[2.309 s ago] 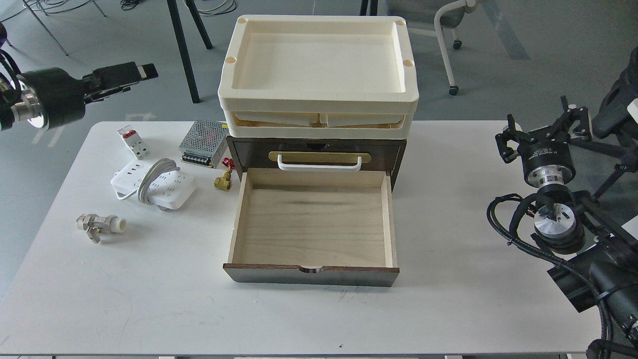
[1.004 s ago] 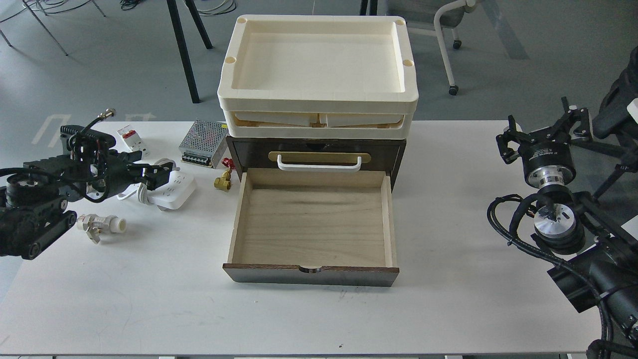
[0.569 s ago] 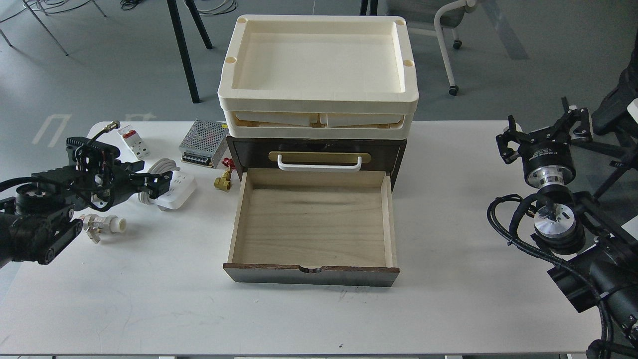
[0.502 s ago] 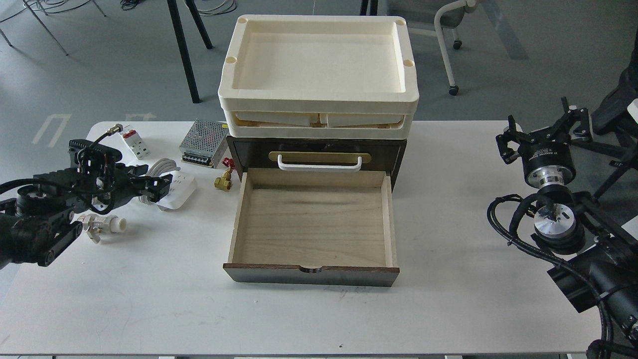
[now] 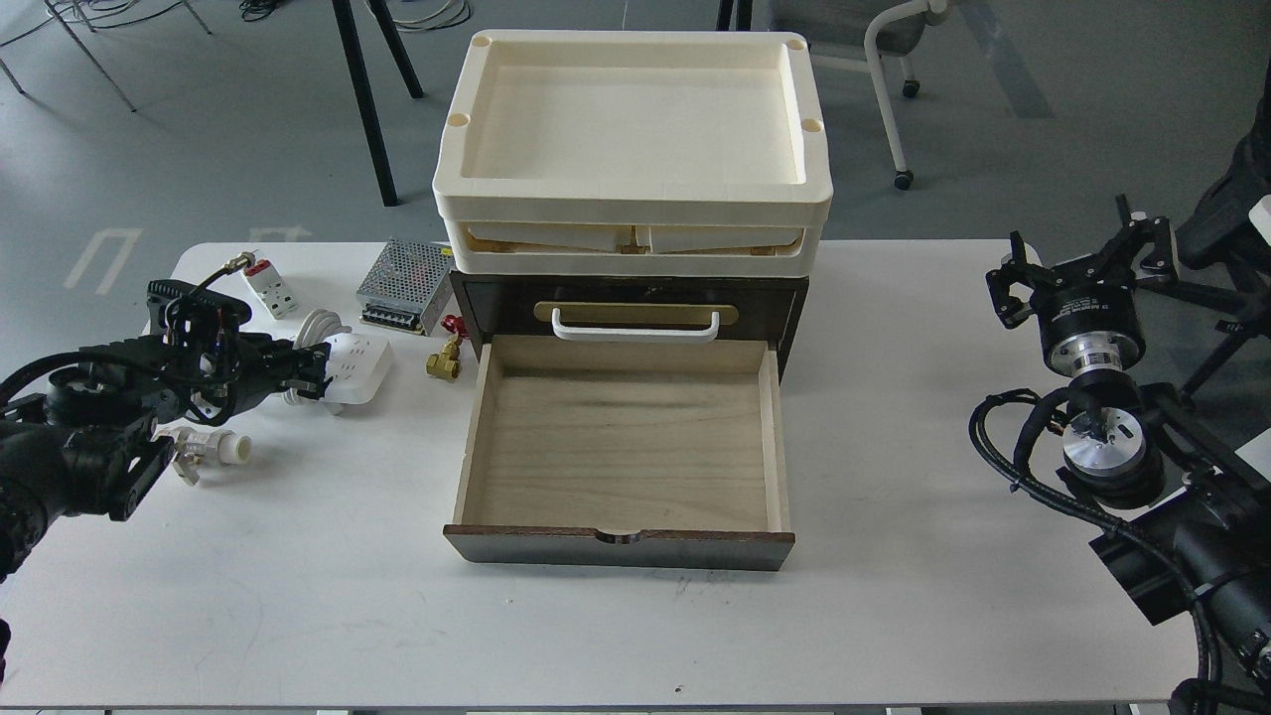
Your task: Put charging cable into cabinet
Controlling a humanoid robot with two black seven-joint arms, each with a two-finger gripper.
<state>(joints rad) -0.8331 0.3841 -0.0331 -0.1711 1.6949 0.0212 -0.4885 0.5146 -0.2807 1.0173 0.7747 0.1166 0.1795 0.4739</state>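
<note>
The charging cable (image 5: 359,363), a white power strip with a cord wrapped round it, lies on the white table left of the cabinet (image 5: 628,298). Only its right end shows. My left gripper (image 5: 306,369) sits over the strip's middle, its dark fingers around the strip and cord; I cannot tell how far they are closed. The dark brown cabinet has its pale wood drawer (image 5: 621,442) pulled out and empty, with stacked cream trays (image 5: 632,214) on top. My right gripper (image 5: 1077,254) is open and empty at the table's right edge, far from both.
A perforated silver power-supply box (image 5: 405,286) and a small white breaker (image 5: 266,284) lie behind the strip. A brass valve with a red handle (image 5: 444,358) lies between strip and drawer. A white-and-metal valve (image 5: 207,446) lies under my left arm.
My left arm came down from high at the left and moved right onto the power strip. The strip's visible end has shifted slightly up and right. The right arm has not moved.
</note>
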